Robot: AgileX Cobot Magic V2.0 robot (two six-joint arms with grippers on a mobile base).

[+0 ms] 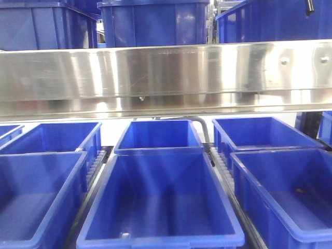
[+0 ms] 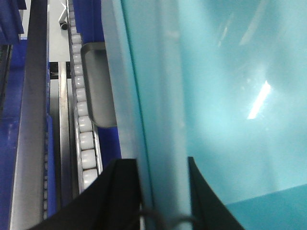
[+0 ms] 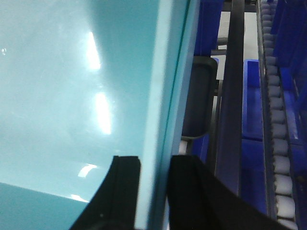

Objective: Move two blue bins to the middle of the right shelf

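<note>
The big blue bin (image 1: 161,207) sits right in front of me, in the middle of the row, with its open side up. Its long way points straight away from me, toward the back of the shelf. My left gripper (image 2: 163,165) is pinched on the bin's left long wall, with one black finger on each side of it. My right gripper (image 3: 153,160) is pinched the same way on the right long wall. Up close the walls look light blue-green and shiny. A smaller blue bin (image 1: 158,136) sits just behind the big one. A left bin (image 1: 36,197) and a right bin (image 1: 285,192) stand beside it. Tracks of little white rollers (image 2: 84,129) run along between the bins. A shiny steel rail (image 1: 166,78) goes across above, and upper blue bins (image 1: 150,23) stand on top.
</note>
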